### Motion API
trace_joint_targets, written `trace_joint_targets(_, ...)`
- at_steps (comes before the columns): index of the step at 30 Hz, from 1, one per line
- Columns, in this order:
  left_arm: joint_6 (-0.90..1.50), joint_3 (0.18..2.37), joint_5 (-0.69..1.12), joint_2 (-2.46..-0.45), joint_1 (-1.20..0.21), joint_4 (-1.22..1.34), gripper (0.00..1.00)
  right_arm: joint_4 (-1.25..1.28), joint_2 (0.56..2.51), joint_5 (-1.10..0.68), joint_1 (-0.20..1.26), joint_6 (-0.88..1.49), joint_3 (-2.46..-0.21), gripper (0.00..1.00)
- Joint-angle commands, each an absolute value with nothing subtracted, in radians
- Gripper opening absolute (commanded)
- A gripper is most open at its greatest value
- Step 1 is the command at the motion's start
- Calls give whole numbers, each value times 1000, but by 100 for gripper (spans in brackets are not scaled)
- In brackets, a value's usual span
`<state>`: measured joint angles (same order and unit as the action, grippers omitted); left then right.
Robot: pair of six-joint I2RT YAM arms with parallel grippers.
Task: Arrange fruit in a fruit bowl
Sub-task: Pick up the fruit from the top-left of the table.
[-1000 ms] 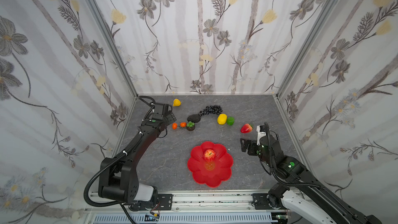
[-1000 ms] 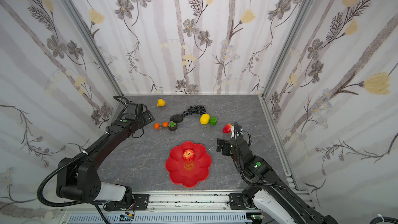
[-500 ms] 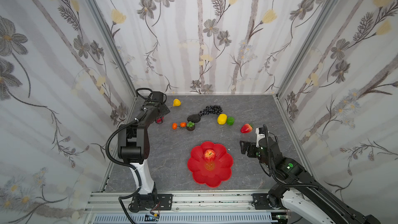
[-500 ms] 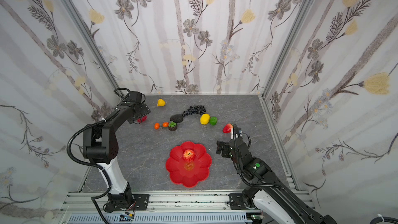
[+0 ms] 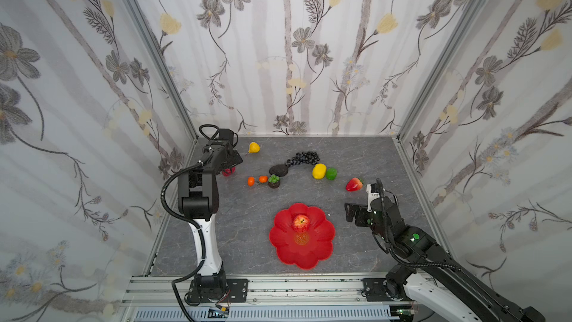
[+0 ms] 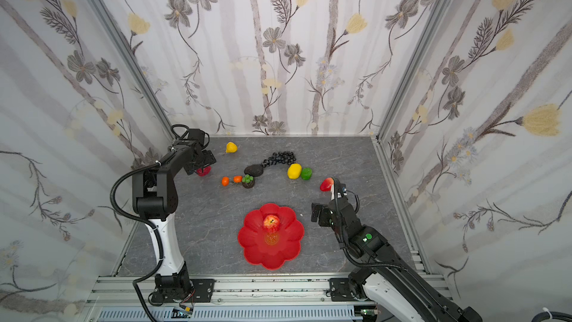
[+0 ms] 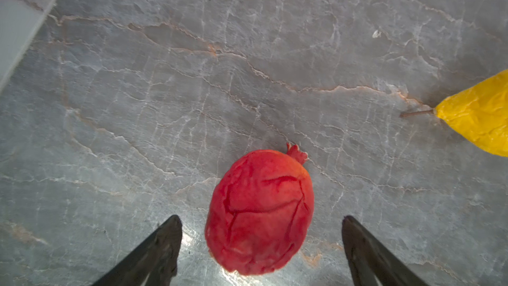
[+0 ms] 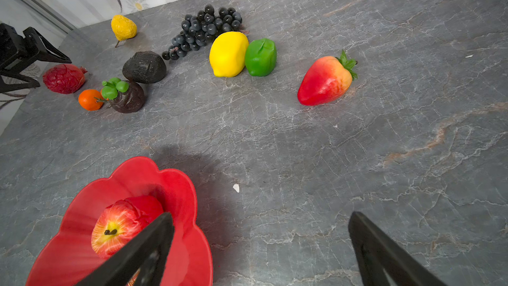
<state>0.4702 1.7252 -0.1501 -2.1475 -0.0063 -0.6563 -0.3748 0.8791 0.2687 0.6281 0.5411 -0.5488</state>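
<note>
Left end effector, jaws apart, brackets the red pomegranate — long axis pointing away, crown farthest; the fruit bowl sits at its 4 o'clock in a top view.

Floral walls, grey marbled tabletop

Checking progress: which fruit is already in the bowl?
The red apple, alone inside the red bowl; the others lie on the grey table.
</note>
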Motion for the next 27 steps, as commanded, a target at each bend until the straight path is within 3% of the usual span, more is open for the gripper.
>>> trace_joint_targets(1,453,1755,-116,-2171,-2,-699,88,-331,885,278,627,539,-550,99)
trace_joint_targets(16,465,1768,-60,-2200,-2,-714,73,-324,910,263,627,548,-563,99)
trace_joint_targets(27,483,1749,-37,-2186,-2,-693,55,-336,896,263,627,551,-566,99)
